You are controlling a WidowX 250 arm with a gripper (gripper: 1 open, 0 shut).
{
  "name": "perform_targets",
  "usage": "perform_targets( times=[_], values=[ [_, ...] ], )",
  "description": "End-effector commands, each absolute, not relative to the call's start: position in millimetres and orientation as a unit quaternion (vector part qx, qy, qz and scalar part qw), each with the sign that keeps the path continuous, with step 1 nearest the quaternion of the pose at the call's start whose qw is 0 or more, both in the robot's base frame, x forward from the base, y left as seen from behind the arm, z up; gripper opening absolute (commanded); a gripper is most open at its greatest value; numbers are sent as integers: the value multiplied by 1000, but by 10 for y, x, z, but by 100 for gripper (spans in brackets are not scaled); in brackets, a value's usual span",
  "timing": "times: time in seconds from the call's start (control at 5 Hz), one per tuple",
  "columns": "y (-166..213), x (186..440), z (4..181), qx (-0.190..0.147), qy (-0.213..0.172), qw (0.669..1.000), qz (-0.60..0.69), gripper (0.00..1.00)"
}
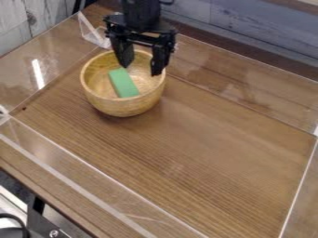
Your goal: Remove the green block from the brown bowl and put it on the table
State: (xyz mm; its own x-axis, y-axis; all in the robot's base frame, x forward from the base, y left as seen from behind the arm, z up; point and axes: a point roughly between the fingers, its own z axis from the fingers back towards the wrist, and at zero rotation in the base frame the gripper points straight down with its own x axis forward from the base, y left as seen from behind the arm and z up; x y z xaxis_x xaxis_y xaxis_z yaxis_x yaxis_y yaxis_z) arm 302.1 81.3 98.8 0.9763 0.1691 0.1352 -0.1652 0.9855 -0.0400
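Note:
The brown bowl (122,100) sits at the back left of the table (199,149). Inside it lies the green block (123,83), flat and slanted against the tan interior. My black gripper (140,63) hangs over the bowl's far rim, pointing straight down, its two fingers (159,61) spread wide with nothing between them. The fingertips are just above and behind the block's far end, apart from it.
Clear acrylic walls (74,177) run around the tabletop's edges. A plank wall rises behind the table. Bare wood-grain surface stretches to the right and front of the bowl.

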Motion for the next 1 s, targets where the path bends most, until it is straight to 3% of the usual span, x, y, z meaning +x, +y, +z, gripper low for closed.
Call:
perform_targets(
  times=[0.0,0.2,0.4,0.6,0.8],
  values=[
    [908,3007,1072,-5,-83,992,96,100],
    [938,2966,1026,1,-75,992,101,100],
    [950,2996,826,6,-66,991,115,100],
    [951,3035,664,10,-60,990,127,0],
    [995,3105,720,11,-62,986,152,0]
  ],
)
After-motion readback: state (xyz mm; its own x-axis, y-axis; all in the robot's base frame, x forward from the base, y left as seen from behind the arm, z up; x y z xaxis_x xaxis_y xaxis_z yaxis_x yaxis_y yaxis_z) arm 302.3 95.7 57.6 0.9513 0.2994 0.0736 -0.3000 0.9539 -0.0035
